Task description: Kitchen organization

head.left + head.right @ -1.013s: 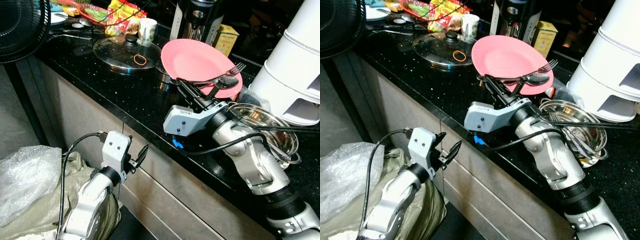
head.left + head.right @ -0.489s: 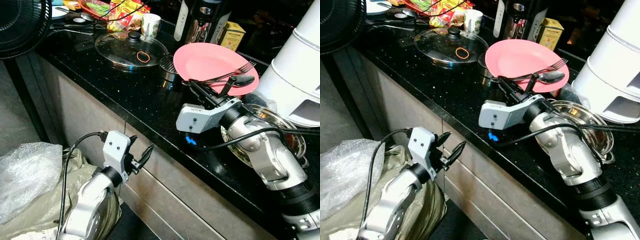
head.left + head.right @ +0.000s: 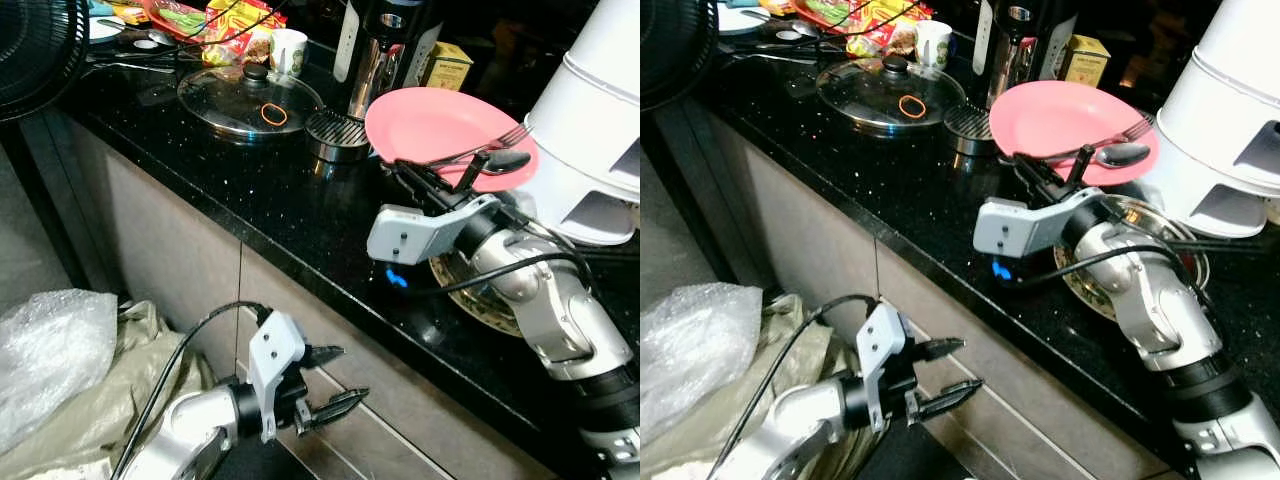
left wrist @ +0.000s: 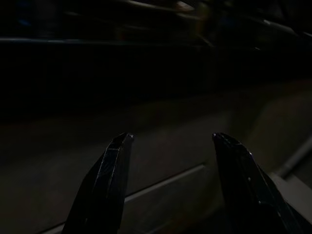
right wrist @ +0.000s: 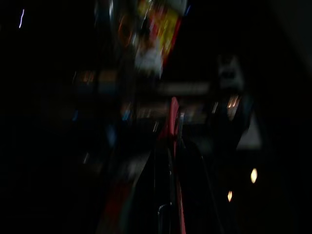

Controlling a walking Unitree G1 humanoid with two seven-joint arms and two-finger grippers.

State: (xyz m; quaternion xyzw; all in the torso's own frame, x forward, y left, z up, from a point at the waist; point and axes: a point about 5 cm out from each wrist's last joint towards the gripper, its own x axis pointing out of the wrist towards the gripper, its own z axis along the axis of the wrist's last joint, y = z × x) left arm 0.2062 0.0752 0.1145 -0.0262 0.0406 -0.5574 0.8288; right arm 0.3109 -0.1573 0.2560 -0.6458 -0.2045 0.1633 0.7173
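A pink plate (image 3: 440, 125) hangs tilted above the black counter (image 3: 250, 190), with a fork (image 3: 497, 141) and a spoon (image 3: 505, 160) lying on it. My right gripper (image 3: 418, 178) is shut on the plate's near rim. In the right wrist view the plate (image 5: 174, 126) appears edge-on between the fingers. Below the arm sits a steel bowl (image 3: 468, 298). My left gripper (image 3: 350, 375) is low in front of the cabinet drawer (image 3: 330, 310), open and holding nothing; the left wrist view has its fingertips (image 4: 119, 146) spread before the drawer front.
A glass lid (image 3: 245, 100) with an orange band lies at the back left, beside a round metal strainer (image 3: 337, 135). A white stacked appliance (image 3: 600, 120) stands on the right. A fan (image 3: 40, 50) and a plastic bag (image 3: 50, 350) are on the left.
The right gripper has carried the plate to the right, off the strainer and toward the white appliance. The left arm has swung round to point along the drawer front.
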